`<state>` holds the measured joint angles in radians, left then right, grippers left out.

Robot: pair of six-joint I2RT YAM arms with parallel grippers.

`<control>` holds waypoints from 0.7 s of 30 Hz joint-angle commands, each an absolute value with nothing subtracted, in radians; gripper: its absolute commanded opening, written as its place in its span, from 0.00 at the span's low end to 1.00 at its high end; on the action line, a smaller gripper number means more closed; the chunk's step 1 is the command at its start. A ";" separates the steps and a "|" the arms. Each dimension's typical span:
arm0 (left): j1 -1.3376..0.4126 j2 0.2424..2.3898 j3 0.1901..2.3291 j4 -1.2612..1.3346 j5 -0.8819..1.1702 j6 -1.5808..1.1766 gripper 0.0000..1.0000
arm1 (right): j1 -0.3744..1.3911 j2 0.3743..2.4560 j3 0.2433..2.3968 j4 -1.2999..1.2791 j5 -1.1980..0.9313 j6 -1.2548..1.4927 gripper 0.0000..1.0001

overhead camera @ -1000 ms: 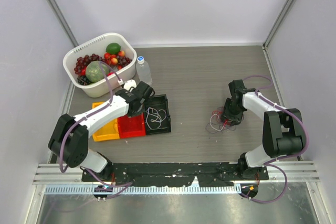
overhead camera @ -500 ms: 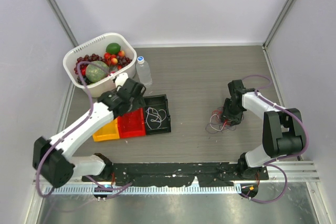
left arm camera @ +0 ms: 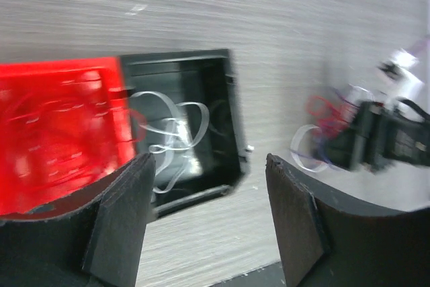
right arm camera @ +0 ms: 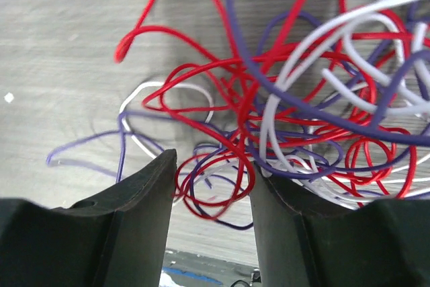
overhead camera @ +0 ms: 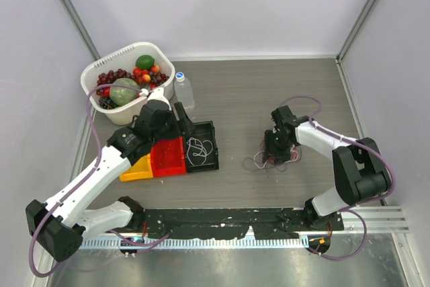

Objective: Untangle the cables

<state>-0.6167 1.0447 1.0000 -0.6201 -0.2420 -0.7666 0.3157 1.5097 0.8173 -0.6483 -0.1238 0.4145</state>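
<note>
Left arm reaches forward from its base, the left gripper [left arm camera: 208, 166] spread wide and empty above a black bin [left arm camera: 218, 85]. A white cable [left arm camera: 176, 128] lies coiled just below its fingers. Across the table [overhead camera: 242, 99], the right arm folds at the elbow and points down. The right gripper [right arm camera: 211, 166] is partly open, with the tangled red, white and purple cables [right arm camera: 302, 109] looping between and just ahead of its fingers.

From high above the near edge, we are looking down on the whole surface [overhead camera: 255, 99]. Our left wrist camera is looking from some height, blurred, across the black bin [left arm camera: 232, 119] toward the cables [left arm camera: 322, 109]. Our right wrist camera is hanging very close over that same tangle.
</note>
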 commanded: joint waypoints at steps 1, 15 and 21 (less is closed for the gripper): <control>-0.623 1.086 0.951 -0.237 0.172 -0.690 0.68 | 0.354 1.415 0.813 -0.611 -0.253 0.399 0.53; -0.942 1.666 1.279 -0.314 0.255 -0.394 0.49 | 0.214 1.296 0.842 -0.749 -0.083 0.500 0.61; -0.960 1.831 1.396 -0.463 0.195 -0.327 0.47 | 0.143 1.296 0.816 -0.729 -0.233 0.456 0.59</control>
